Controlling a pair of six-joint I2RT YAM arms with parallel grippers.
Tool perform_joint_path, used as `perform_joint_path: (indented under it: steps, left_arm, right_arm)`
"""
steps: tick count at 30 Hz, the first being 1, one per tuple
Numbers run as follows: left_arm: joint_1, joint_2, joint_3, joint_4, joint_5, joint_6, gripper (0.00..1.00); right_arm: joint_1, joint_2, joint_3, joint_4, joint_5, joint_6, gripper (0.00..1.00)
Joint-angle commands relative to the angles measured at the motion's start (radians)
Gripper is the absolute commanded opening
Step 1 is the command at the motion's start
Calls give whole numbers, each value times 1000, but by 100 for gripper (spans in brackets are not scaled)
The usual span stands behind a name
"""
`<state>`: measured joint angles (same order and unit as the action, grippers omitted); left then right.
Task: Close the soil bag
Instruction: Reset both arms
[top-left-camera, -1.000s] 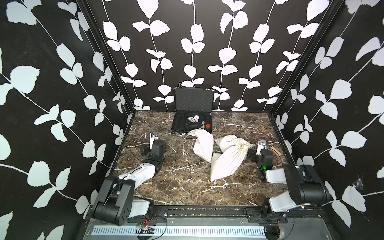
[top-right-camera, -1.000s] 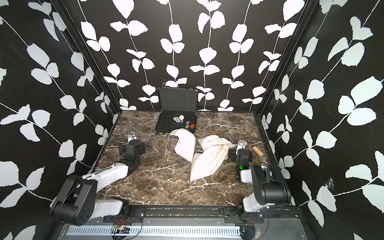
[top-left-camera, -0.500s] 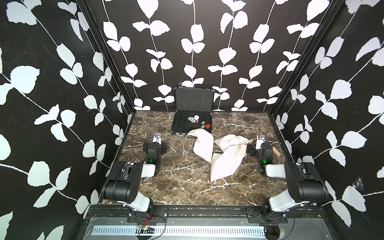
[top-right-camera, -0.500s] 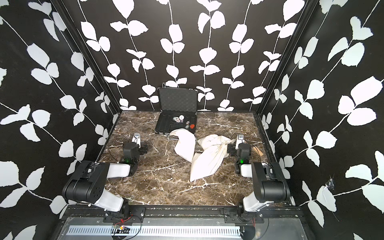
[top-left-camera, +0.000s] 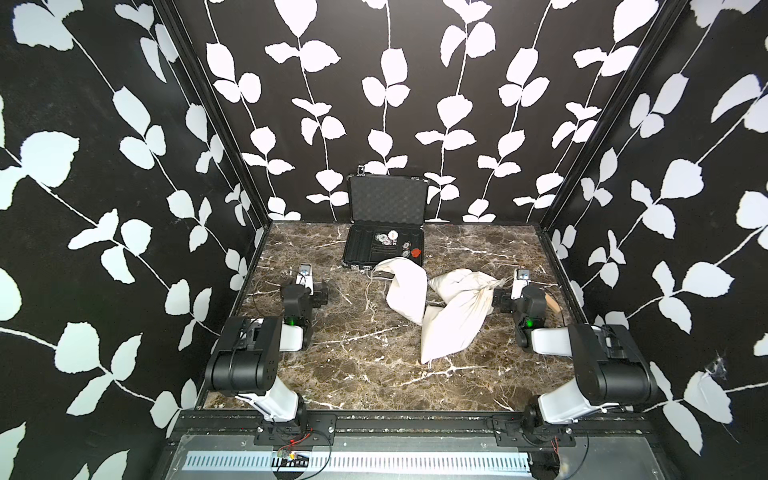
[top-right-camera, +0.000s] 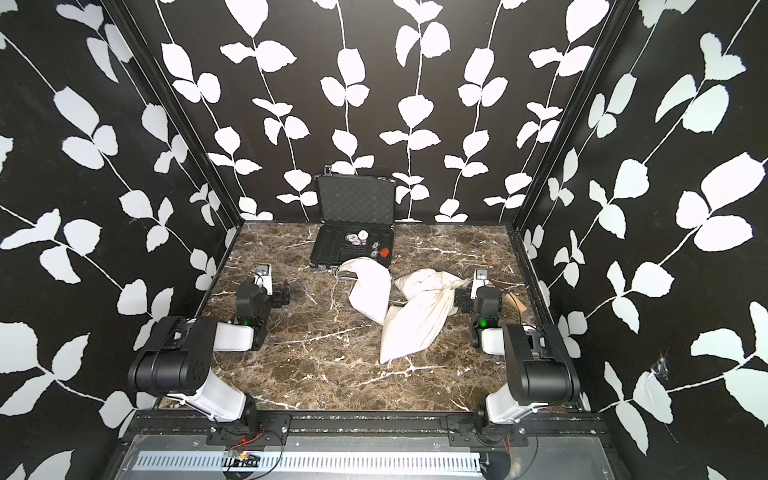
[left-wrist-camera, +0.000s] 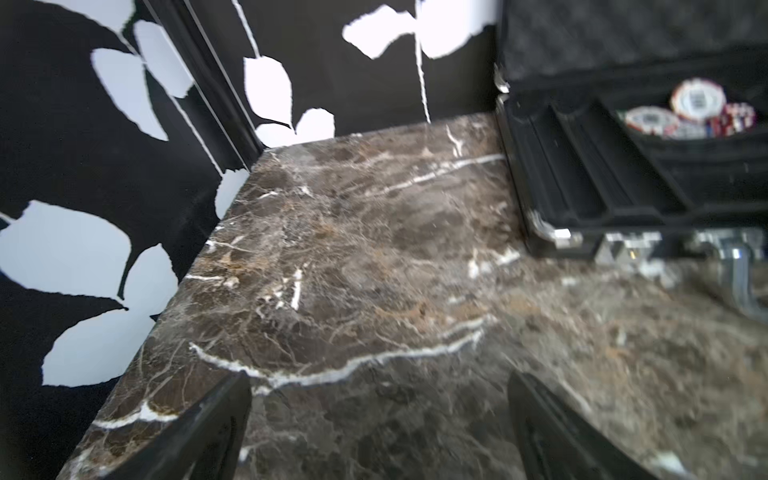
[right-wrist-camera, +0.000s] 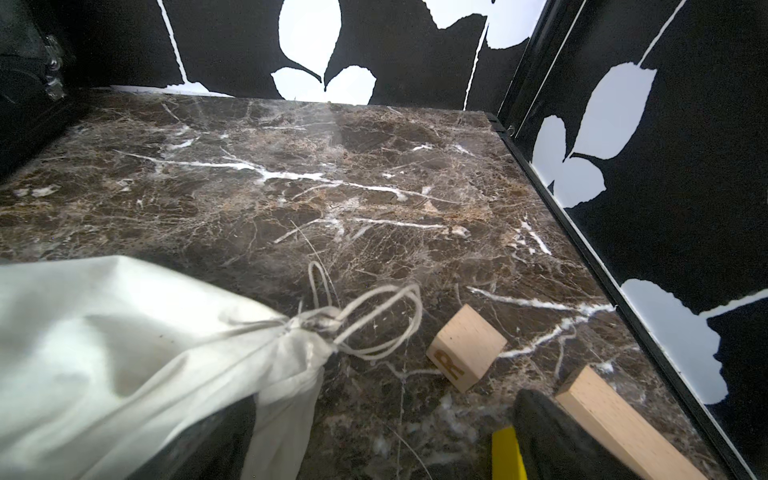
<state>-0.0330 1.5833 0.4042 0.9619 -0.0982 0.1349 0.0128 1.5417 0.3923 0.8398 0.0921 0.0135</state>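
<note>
Lying on its side on the marble desk (top-left-camera: 353, 357), the soil bag (top-left-camera: 453, 324) sits right of centre in both top views, with its neck toward the right arm; the neck is gathered tight, and the drawstring (right-wrist-camera: 374, 324) spills from it in loose loops onto the desk. Right claw (right-wrist-camera: 386, 399): jaws apart, clamped on nothing, low over the desk just beside the gathered neck; one finger covers part of the bag cloth in the right wrist view; whether cloth and finger touch cannot be told. Left claw (left-wrist-camera: 379, 378): jaws apart, empty, above bare desk on the left side, well apart from the soil bag. A second white cloth bag (top-left-camera: 405, 291) lies limp in front of the open black case (top-left-camera: 384, 249) at the back wall; its lower end meets the soil bag; poker chips (left-wrist-camera: 698, 102) lie in the case tray. A small wooden block (right-wrist-camera: 465, 347) lies near the drawstring loops; a longer wooden block (right-wrist-camera: 615, 419) and a yellow piece (right-wrist-camera: 505, 453) lie beside the right claw.
</note>
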Motion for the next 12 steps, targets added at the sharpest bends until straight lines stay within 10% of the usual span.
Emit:
perform_joint_path:
  steps: [1,12]
  left_arm:
    - [-7,-19,1,-57,67,-20,99]
    - [-8,-21,-1,-59,94,-8,99]
  right_arm:
    - [3,-14,3,17,-8,-8,99]
    - [3,-14,4,18,-8,-8,99]
